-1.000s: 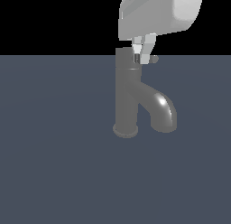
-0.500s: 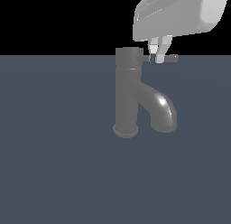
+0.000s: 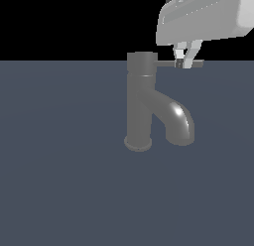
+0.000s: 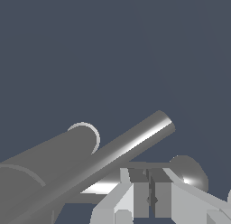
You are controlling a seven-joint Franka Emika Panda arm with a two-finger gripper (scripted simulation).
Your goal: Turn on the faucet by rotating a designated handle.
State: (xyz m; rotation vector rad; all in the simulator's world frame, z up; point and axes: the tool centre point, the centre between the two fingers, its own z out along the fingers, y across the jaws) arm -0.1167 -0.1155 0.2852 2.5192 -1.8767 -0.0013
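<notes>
The dark grey faucet (image 3: 139, 106) stands upright on the grey-blue floor, its thick spout (image 3: 177, 122) curving down toward the exterior view's right. The handle (image 3: 166, 64), a thin rod, sticks out level from the cap toward that same side. My gripper (image 3: 183, 61) hangs from above at the rod's outer part, fingers close together and against it. In the wrist view the handle (image 4: 135, 142) runs as a shiny bar beside my gripper (image 4: 151, 198), not between the fingers, which show only a thin slit. The column (image 4: 54, 155) and spout (image 4: 189, 171) lie behind.
A flat grey-blue floor (image 3: 59, 190) spreads all round the faucet's flared base (image 3: 138, 142). Black background fills the space above the floor's far edge. My white hand body (image 3: 203, 17) sits above and to the exterior view's right of the cap.
My gripper has moved toward the exterior view's right, away from the cap. The handle has swung with it and now shows longer, pointing to that side.
</notes>
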